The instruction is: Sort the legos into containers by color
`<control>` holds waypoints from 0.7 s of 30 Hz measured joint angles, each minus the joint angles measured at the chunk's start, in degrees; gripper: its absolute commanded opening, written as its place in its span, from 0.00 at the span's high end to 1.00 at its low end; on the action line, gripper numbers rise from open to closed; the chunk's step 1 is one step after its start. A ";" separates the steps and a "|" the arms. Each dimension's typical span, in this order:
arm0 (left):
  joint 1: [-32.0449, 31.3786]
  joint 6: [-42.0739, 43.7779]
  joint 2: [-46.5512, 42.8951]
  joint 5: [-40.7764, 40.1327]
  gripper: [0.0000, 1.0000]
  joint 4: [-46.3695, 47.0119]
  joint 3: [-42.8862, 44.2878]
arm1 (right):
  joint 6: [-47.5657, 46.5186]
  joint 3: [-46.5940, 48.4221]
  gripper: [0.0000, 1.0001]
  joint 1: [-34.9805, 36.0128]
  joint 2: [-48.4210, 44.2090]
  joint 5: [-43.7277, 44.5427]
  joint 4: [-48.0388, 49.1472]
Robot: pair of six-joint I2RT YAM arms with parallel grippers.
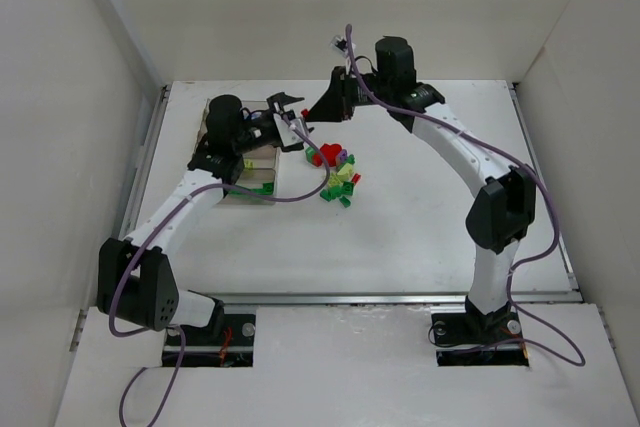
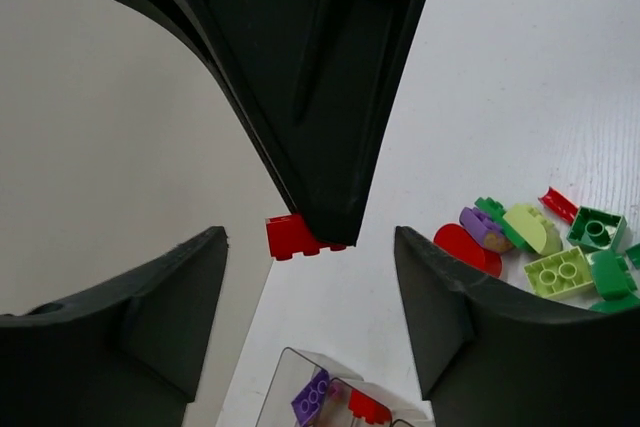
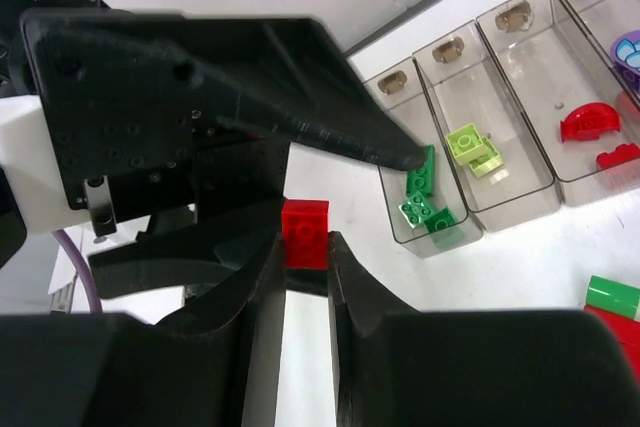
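My right gripper is shut on a small red lego, held in the air. In the left wrist view this red lego hangs from the right gripper's dark fingers. My left gripper is open and empty, its fingers either side just below the brick. In the top view both grippers, left and right, meet just right of the clear tray. Its compartments hold dark green, lime, red and purple legos. A loose pile of legos lies on the table.
The pile also shows in the left wrist view, to the right of my left gripper. The tray's far corner lies below the left gripper, with a purple and a red brick in it. White walls enclose the table.
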 measured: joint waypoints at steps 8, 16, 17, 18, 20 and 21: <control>-0.20 -0.52 0.00 0.44 0.57 1.18 -0.13 | 0.90 0.00 1.00 -0.31 0.11 -0.11 0.02; -0.20 -2.56 0.00 1.75 0.52 1.60 -0.13 | 1.22 0.00 1.00 -0.31 0.15 -0.04 0.07; -0.20 -2.78 0.00 1.88 0.47 1.66 -0.13 | 1.22 -0.02 1.00 -0.31 0.15 0.04 0.09; -0.20 -2.99 0.00 2.01 0.47 1.70 -0.13 | 1.36 -0.02 1.00 -0.31 0.15 0.13 0.09; -0.17 -3.43 0.00 2.36 0.47 1.79 -0.13 | 1.49 -0.02 1.00 -0.31 0.22 0.33 0.17; -0.20 -3.54 0.00 2.49 0.47 1.86 -0.13 | 1.53 -0.02 1.00 -0.31 0.26 0.42 0.17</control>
